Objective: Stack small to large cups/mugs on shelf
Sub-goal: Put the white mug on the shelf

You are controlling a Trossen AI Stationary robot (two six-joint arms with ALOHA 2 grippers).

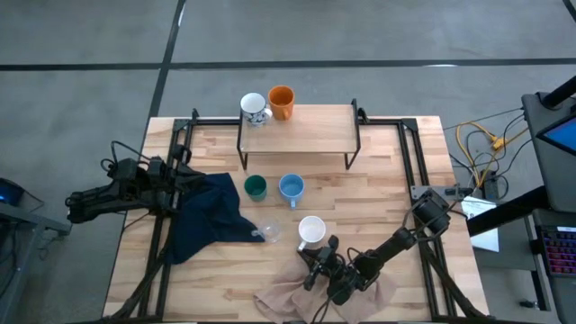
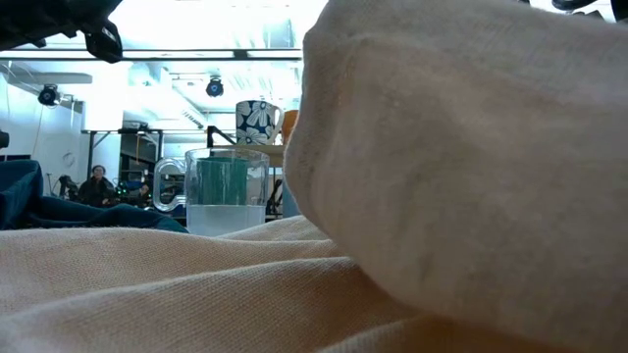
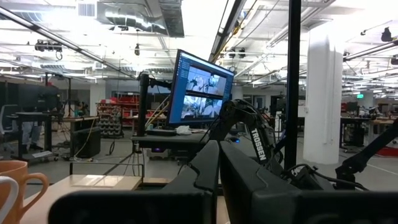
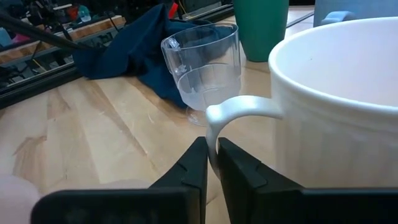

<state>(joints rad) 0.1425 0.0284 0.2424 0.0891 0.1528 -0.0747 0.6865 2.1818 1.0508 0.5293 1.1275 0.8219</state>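
Observation:
The shelf [image 1: 297, 133] stands at the far middle of the table, with the patterned mug [image 1: 255, 109] and the orange mug [image 1: 282, 102] on its left end. The dark green mug [image 1: 256, 187], light blue mug [image 1: 291, 187], clear glass cup [image 1: 267, 231] and white mug [image 1: 311, 230] stand upright on the tabletop. My right gripper [image 4: 212, 163] is just on the near side of the white mug [image 4: 336, 106] and is shut on its handle. My left gripper [image 1: 196, 180] is shut and empty at the table's left, over the dark blue cloth [image 1: 202, 216]. My right gripper pinches the white mug's handle [image 4: 211, 134] between its two fingers [image 4: 194, 168], at the handle's outer curve. The fingers come about level from the table's near right side. The mug stands upright; its base is out of the wrist view.
A beige cloth [image 1: 297, 297] lies crumpled at the near edge under my right arm and fills most of the low view [image 2: 442, 196]. The glass cup [image 4: 205, 68] stands close beside the white mug. Black rails [image 1: 409, 153] run along the table's sides.

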